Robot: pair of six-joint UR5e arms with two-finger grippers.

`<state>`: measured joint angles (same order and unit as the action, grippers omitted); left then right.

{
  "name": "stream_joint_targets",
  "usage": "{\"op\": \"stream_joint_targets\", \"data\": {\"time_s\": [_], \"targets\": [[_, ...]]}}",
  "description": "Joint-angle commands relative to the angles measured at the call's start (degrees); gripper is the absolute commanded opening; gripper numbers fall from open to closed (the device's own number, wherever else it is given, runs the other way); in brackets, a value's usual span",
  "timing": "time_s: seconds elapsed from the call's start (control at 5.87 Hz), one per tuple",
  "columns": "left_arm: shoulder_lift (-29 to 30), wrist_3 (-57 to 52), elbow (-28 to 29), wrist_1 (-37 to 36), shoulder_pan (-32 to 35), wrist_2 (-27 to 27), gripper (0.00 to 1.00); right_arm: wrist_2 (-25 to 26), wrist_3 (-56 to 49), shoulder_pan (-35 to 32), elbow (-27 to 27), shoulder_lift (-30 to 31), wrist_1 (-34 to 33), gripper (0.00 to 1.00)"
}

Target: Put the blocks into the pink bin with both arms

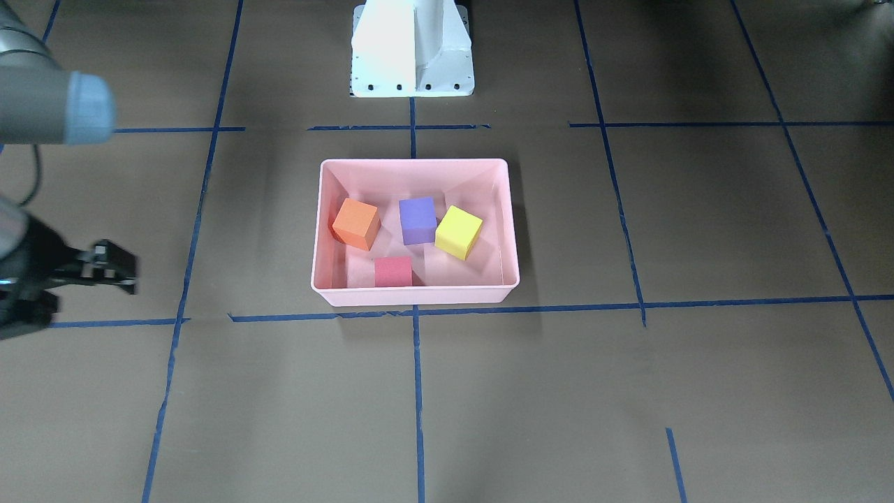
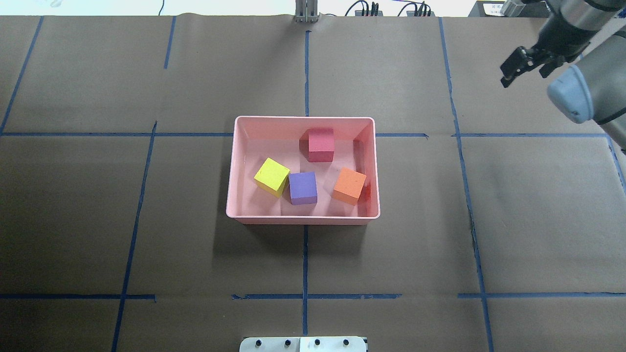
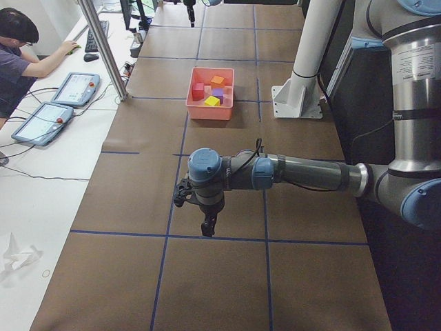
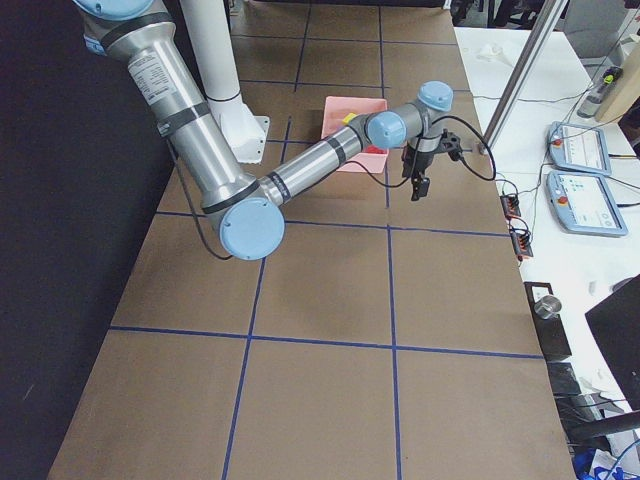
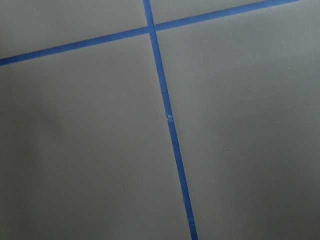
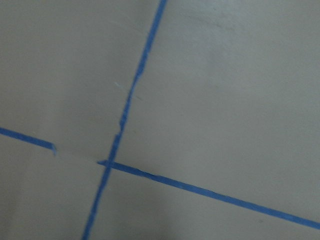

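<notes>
The pink bin (image 1: 412,162) (image 2: 303,118) sits mid-table. All four blocks lie inside it: orange (image 1: 356,223), purple (image 1: 418,220), yellow (image 1: 458,232) and red-pink (image 1: 393,271). The overhead view shows the same: yellow (image 2: 271,177), purple (image 2: 302,187), orange (image 2: 349,186), red-pink (image 2: 321,144). My right gripper (image 2: 524,68) (image 1: 115,269) is open and empty, well off to the bin's side, above bare paper. My left gripper (image 3: 207,222) shows only in the exterior left view, far from the bin (image 3: 210,114), pointing down over the paper. I cannot tell whether it is open or shut.
The white pedestal base (image 1: 412,49) stands at the robot's side of the bin. Blue tape lines cross the brown paper. In the exterior left view an operator (image 3: 17,55), two tablets (image 3: 76,88) and a metal pole (image 3: 103,48) are along the table's left side.
</notes>
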<state>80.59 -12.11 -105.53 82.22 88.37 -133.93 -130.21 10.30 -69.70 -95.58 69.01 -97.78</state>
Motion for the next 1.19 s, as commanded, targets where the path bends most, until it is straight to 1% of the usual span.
{"op": "stream_joint_targets", "data": {"time_s": [0.0, 0.17, 0.34, 0.51, 0.68, 0.85, 1.02], "targets": [[-0.5, -0.3, -0.9, 1.6, 0.1, 0.3, 1.00, -0.7, -15.3, -7.2, -5.4, 15.1, 0.7, 1.00], [-1.0, 0.2, 0.1, 1.7, 0.1, 0.4, 1.00, -0.4, -21.6, -12.7, -8.0, 24.4, 0.7, 1.00], [-1.2, 0.3, 0.5, 1.5, 0.7, 0.5, 1.00, -0.9, -21.8, -18.3, -8.6, 29.5, 0.7, 1.00], [-1.2, 0.6, 1.5, 1.3, 0.7, 0.4, 1.00, -2.6, -21.6, -20.2, -9.5, 33.2, 0.7, 1.00], [-1.3, 0.4, 1.6, 1.3, 0.7, 0.5, 1.00, -3.7, -21.5, -21.2, -11.1, 35.1, 0.7, 1.00], [-3.3, 0.2, 1.1, 1.6, 0.7, 0.5, 1.00, -4.0, -21.5, -21.2, -11.5, 35.8, 0.7, 1.00], [-3.4, 0.2, 0.4, 1.5, 0.7, 0.5, 1.00, -4.0, -21.5, -21.2, -11.3, 35.8, 0.7, 1.00]]}}
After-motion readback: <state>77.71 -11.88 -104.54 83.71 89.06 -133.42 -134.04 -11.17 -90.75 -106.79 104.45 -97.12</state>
